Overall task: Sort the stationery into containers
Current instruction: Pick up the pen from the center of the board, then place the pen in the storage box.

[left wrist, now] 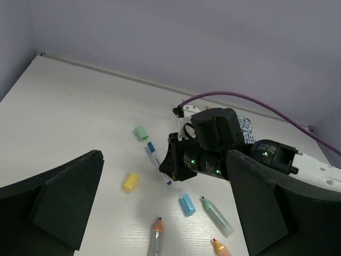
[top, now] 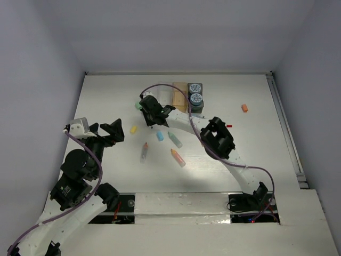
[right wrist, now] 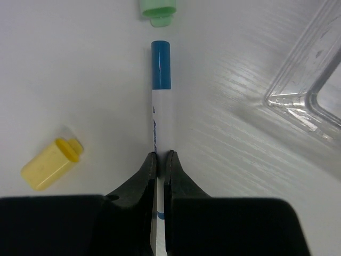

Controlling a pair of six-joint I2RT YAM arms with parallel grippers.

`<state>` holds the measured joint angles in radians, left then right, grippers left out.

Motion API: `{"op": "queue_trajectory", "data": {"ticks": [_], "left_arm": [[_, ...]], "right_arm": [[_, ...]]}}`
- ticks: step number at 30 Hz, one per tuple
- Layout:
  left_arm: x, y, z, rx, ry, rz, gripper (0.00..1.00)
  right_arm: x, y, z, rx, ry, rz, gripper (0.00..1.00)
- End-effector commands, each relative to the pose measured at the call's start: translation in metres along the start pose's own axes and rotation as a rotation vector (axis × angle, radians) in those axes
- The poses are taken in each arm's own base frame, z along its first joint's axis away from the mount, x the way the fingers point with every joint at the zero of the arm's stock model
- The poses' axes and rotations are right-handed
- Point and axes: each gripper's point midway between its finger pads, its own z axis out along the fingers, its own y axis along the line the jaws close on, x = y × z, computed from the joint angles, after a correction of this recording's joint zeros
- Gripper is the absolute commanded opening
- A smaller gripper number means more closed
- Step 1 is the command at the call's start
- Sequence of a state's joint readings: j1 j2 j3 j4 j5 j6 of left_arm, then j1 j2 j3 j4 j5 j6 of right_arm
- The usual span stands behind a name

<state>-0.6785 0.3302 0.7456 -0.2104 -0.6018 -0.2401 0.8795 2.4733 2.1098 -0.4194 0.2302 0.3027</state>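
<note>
My right gripper (right wrist: 161, 154) is shut on a thin white pen (right wrist: 161, 109) with a blue cap, which lies on the table; from above this gripper (top: 151, 114) sits just left of the containers (top: 180, 96). These are a clear, an orange and a dark grey bin in a row, the grey one holding two blue-white rolls (top: 195, 93). A green cap (right wrist: 157, 8) lies beyond the pen's tip and a yellow cap (right wrist: 50, 162) to its left. My left gripper (top: 114, 132) is open over bare table, with the pen (left wrist: 154, 157) and loose markers ahead of it.
A blue cap (top: 159, 135), a green marker (top: 175, 139), an orange marker (top: 178, 157) and a grey marker with an orange tip (top: 144, 152) lie mid-table. An orange piece (top: 244, 108) and a small red bit (top: 229, 126) lie at the right. The clear bin's corner (right wrist: 309, 90) is close on the right.
</note>
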Motion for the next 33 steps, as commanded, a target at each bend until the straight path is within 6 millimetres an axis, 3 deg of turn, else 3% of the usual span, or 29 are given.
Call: {"op": "queue_trajectory", "data": {"ticks": [1,3,5,9,13,17,24,33], "left_arm": [[-0.009,-0.004,0.001,0.017,-0.039,-0.017,0.99],[-0.009,-0.004,0.001,0.017,-0.039,-0.015,0.99],[-0.008,-0.005,0.001,0.021,-0.038,-0.013,0.99],[-0.005,-0.008,0.003,0.034,-0.027,-0.008,0.99],[-0.004,-0.009,0.006,0.035,-0.020,0.001,0.99],[-0.001,-0.009,0.008,0.030,-0.013,0.009,0.99],[0.001,-0.011,0.011,0.034,-0.006,0.016,0.99],[0.001,-0.009,0.013,0.026,-0.007,0.019,0.99]], "right_arm": [[-0.095,0.018,-0.060,-0.066,-0.272,0.059,0.00],[-0.125,0.014,-0.089,-0.052,-0.359,0.079,0.00],[-0.143,0.012,-0.103,-0.047,-0.417,0.088,0.00],[-0.170,-0.036,-0.108,0.025,-0.474,0.153,0.00],[-0.180,-0.073,-0.101,0.042,-0.478,0.250,0.00],[-0.178,-0.097,-0.089,0.069,-0.464,0.300,0.00],[-0.157,-0.122,-0.063,0.097,-0.408,0.369,0.00],[-0.145,-0.119,-0.041,0.065,-0.357,0.390,0.02]]}}
